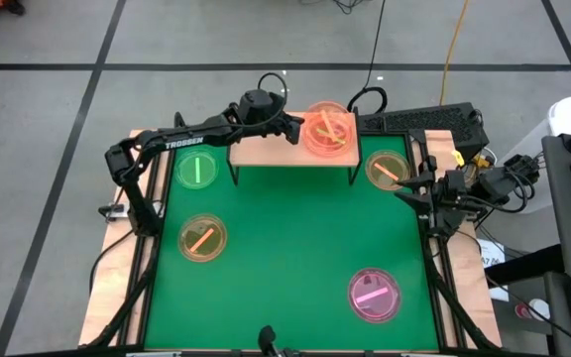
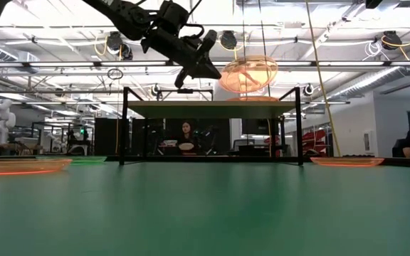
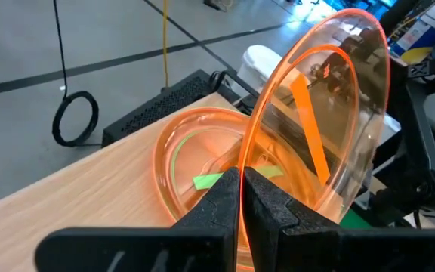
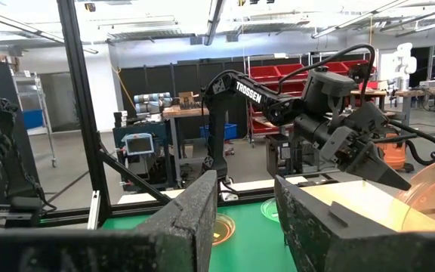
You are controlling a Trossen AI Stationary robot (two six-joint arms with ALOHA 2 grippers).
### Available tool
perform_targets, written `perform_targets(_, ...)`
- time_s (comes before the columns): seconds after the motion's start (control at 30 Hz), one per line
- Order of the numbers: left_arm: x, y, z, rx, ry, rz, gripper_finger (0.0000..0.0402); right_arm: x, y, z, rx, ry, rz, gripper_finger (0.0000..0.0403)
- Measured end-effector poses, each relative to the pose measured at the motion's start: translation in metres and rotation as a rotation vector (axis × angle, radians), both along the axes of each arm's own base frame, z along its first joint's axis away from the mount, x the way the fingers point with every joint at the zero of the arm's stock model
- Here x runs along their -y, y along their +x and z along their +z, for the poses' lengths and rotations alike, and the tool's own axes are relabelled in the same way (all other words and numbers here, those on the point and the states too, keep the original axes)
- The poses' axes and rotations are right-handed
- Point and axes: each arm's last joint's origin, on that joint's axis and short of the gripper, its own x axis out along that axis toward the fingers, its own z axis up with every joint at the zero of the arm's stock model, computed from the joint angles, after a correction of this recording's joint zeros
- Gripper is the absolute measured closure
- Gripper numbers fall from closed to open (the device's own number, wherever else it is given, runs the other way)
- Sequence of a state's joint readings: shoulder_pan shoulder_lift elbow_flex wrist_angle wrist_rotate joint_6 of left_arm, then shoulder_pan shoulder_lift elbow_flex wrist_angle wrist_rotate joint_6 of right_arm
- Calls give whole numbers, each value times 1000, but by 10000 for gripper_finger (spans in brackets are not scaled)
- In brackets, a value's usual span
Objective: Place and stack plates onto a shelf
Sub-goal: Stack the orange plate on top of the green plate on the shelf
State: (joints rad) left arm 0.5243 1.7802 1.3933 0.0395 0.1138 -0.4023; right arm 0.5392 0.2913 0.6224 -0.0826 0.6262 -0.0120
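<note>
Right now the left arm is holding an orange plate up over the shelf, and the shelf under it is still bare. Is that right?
Not quite. The left gripper does pinch an orange plate above the shelf, but the shelf is not bare: the left wrist view shows another plate already lying on the wood below it.

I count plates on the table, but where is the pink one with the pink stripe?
Seen from above, the round translucent pink plate lies flat on the green table, near the front right corner, well away from the other plates.

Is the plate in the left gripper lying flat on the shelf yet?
No. The orange plate is tilted, its rim pinched by the left gripper.
</note>
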Motion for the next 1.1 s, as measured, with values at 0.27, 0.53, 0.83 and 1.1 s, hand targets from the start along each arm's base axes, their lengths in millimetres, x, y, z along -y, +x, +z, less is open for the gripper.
perform_targets(0.27, 0, 1, 1, 9, 22, -29, 382, 0, 0, 0, 0, 0, 0, 287)
perform_targets(0.53, 0, 1, 2, 8, 28, -34, 382, 0, 0, 0, 0, 0, 0, 287)
perform_targets(0.83, -1, 0, 2, 0, 49, -37, 363, 0, 0, 0, 0, 0, 0, 287)
perform_targets(1.1, -2, 0, 2, -23, 102, -40, 291, 0, 0, 0, 0, 0, 0, 287)
